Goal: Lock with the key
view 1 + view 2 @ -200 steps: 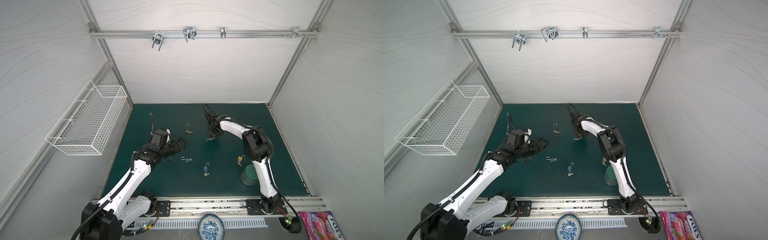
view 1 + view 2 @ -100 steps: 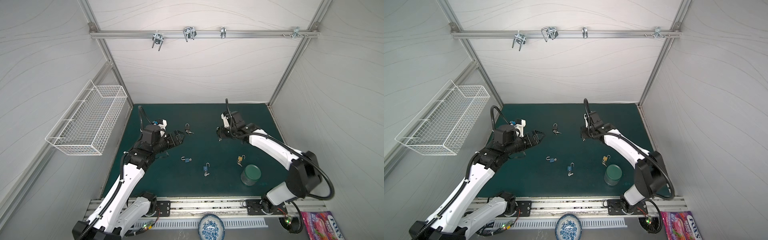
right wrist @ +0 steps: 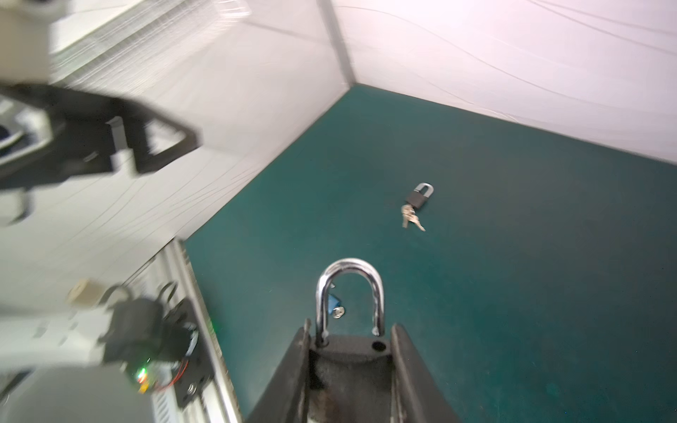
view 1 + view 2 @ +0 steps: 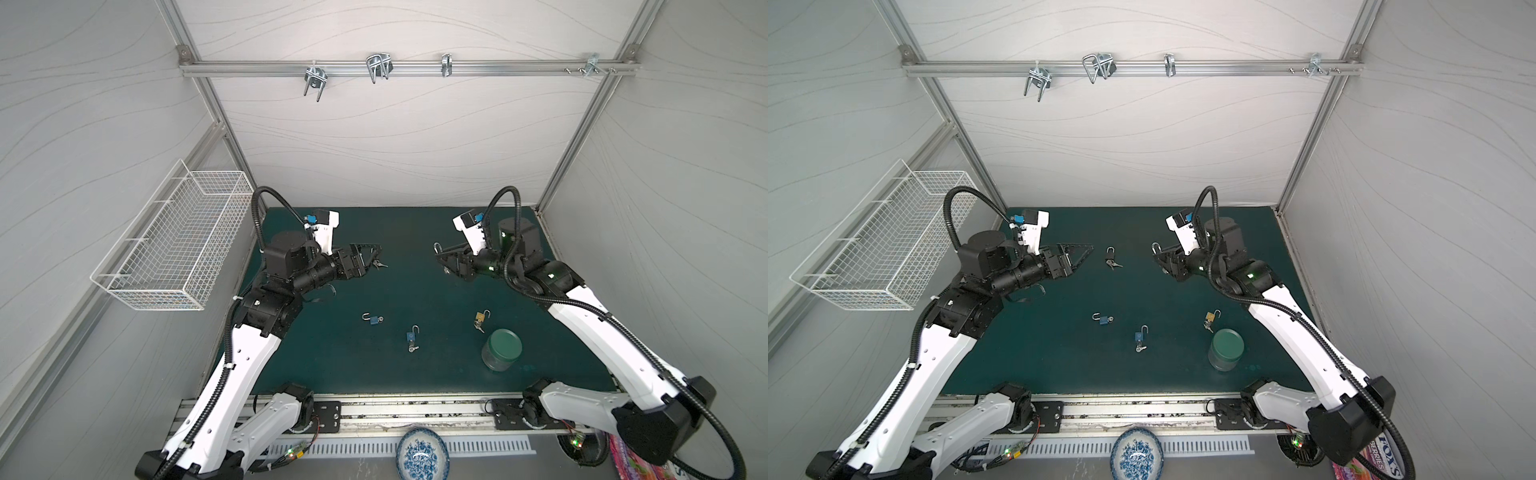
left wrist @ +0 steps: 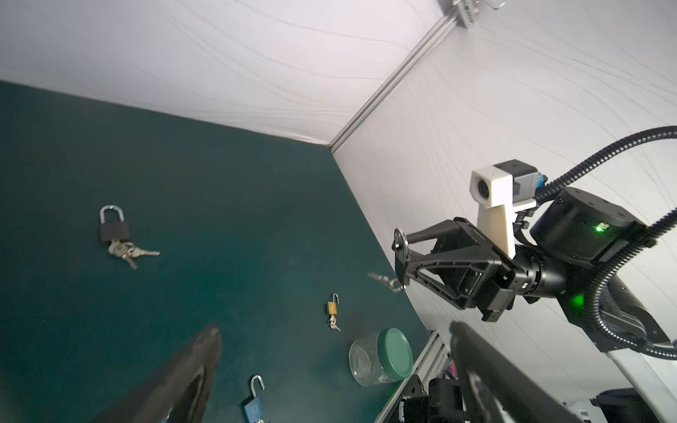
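Observation:
My right gripper (image 3: 350, 337) is shut on the body of a black padlock (image 3: 348, 362), held above the green mat (image 4: 399, 291). The padlock's steel shackle (image 3: 350, 271) stands raised, with one leg out of its hole. In the left wrist view a small bunch of keys (image 5: 384, 280) hangs under that padlock (image 5: 400, 247). In both top views the right gripper (image 4: 440, 257) (image 4: 1158, 259) is at the back right. My left gripper (image 4: 374, 253) (image 5: 335, 327) is open and empty, facing it above the mat.
A shut black padlock (image 4: 1109, 252) with keys (image 4: 1113, 264) lies on the mat by the left gripper (image 4: 1086, 253). Two blue padlocks (image 4: 374, 319) (image 4: 411, 334), a brass padlock (image 4: 480, 318) and a green-lidded jar (image 4: 501, 348) lie nearer. A wire basket (image 4: 174, 245) hangs left.
The left gripper has risen and moved toward the back, staying open. The right arm has swung its elbow out to the right, still holding the black padlock off the mat.

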`<state>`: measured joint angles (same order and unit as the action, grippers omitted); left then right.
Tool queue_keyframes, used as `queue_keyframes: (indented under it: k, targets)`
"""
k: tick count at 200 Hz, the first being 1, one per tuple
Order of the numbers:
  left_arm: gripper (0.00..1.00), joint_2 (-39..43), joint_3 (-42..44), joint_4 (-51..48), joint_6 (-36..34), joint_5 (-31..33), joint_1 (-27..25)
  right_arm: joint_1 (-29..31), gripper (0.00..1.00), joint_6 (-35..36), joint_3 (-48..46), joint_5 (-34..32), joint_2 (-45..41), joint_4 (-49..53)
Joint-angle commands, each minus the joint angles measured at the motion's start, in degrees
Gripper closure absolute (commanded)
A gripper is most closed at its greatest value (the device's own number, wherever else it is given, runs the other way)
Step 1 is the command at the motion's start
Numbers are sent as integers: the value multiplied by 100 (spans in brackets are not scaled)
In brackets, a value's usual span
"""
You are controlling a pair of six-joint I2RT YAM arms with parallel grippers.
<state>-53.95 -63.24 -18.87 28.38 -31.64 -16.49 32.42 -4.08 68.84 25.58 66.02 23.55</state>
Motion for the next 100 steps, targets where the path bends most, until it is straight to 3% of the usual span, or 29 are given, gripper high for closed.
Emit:
queue_keyframes:
  k: [1,48,68,84,100]
  targets:
    - [3,44,31,1313,-530,-758,23,-32,100,930,260,1130,-121,150]
    - [6,109,282,2394,-1413,-1568,-49,-132,100,1404,1106,2555,305,1052]
    - [15,78,190,2114,-2630,-2175,-306,-123,100,1604,1312,2743,409,1272]
    - [24,89,166,1735,-3762,-2439,-649,-114,100,1669,1464,2940,499,1441]
    - [28,22,19,1217,-4674,-2564,-991,-51,100,1775,1691,3020,620,1759]
